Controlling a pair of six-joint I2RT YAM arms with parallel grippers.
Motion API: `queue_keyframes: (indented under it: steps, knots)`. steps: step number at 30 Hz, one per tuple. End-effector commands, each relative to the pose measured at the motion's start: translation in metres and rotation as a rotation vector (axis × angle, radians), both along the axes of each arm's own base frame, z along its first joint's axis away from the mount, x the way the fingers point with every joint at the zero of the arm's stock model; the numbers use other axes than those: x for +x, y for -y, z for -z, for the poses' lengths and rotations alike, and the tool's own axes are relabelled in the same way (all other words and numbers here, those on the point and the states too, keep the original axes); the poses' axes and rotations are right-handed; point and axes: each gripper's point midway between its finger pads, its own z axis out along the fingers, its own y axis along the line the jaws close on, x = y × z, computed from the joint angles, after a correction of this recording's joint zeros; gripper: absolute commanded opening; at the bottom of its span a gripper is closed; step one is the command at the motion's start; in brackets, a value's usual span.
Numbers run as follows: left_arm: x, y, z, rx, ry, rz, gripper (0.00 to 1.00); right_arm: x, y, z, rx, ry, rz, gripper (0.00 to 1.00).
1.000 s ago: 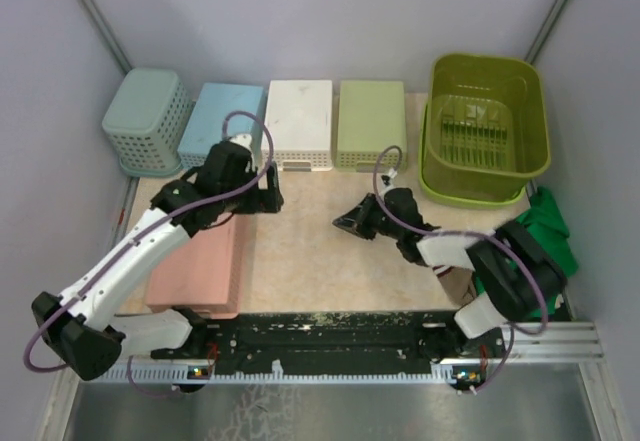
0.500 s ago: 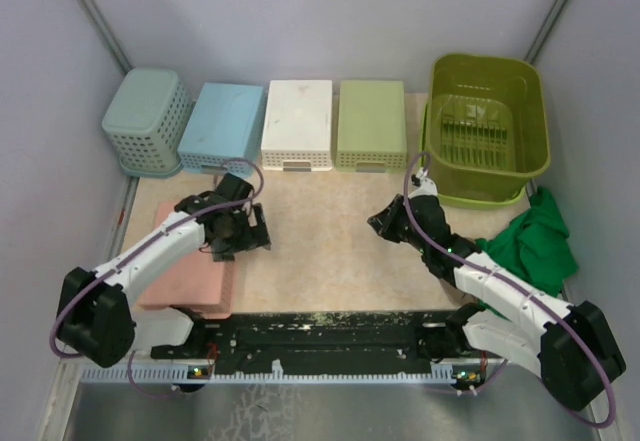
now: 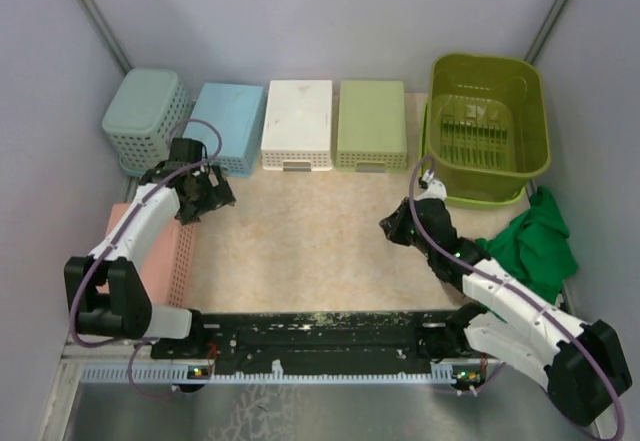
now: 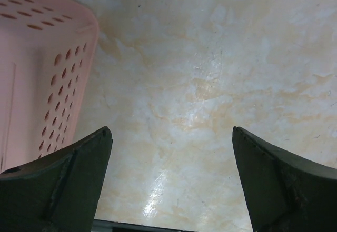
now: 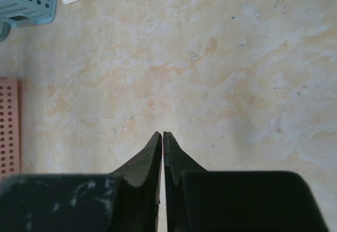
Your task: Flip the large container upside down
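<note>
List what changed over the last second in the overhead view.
The left gripper swung left and back from the middle, open and empty. The pink basket slid left. The right gripper drew rightward, shut and empty. The large container stays upright at back right; the back row of baskets is unmoved.

- No text, brand, number or sign can be read in any of the three views.
- The white basket (image 3: 296, 121) in the far row has a small grey tab on its near edge. It is too small to tell whether it carries any writing.
- The pale green basket (image 3: 371, 121) to its right has a similar tab, equally unreadable.
</note>
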Motion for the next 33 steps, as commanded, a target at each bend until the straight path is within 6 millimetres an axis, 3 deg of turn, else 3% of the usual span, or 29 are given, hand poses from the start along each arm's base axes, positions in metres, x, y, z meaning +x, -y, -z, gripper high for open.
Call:
queue_keyframes:
  steps: [1,3,6,7,9,11,13,18,20,24,28,30,33]
  knots:
    - [0.005,0.028,-0.032,0.008,0.085,0.157,1.0,0.02,0.026,-0.065,-0.096,0.19,0.08,0.05]
    - [0.004,0.055,-0.048,0.031,0.111,0.225,1.0,0.029,0.043,-0.095,-0.192,0.254,0.127,0.09]
    - [-0.001,0.112,-0.066,-0.011,0.145,0.332,1.0,0.041,0.062,-0.143,-0.345,0.341,0.166,0.19]
    - [-0.005,0.132,-0.066,-0.05,0.144,0.376,1.0,0.047,0.069,-0.157,-0.39,0.361,0.189,0.23]
    - [-0.009,0.169,-0.059,-0.123,0.146,0.444,1.0,0.058,0.08,-0.182,-0.457,0.392,0.219,0.39]
    - [-0.016,0.191,-0.047,-0.154,0.128,0.49,1.0,0.072,0.091,-0.2,-0.501,0.396,0.249,0.46]
    - [-0.024,0.209,-0.037,-0.189,0.1,0.537,1.0,0.09,0.102,-0.209,-0.504,0.366,0.259,0.6]
    - [-0.053,0.264,-0.047,-0.383,0.142,0.71,1.0,0.136,0.112,-0.201,-0.425,0.241,0.205,0.67]
    - [-0.061,0.275,-0.051,-0.429,0.158,0.74,1.0,0.156,0.111,-0.198,-0.445,0.221,0.186,0.71]
    - [-0.068,0.278,-0.047,-0.426,0.143,0.75,1.0,0.192,0.115,-0.185,-0.479,0.163,0.186,0.73]
    - [-0.072,0.276,-0.048,-0.408,0.143,0.762,1.0,0.226,0.121,-0.156,-0.501,0.099,0.193,0.73]
    - [-0.073,0.273,-0.049,-0.401,0.147,0.764,1.0,0.24,0.124,-0.139,-0.518,0.053,0.201,0.66]
    - [-0.075,0.268,-0.05,-0.391,0.155,0.758,1.0,0.25,0.122,-0.134,-0.519,0.049,0.196,0.38]
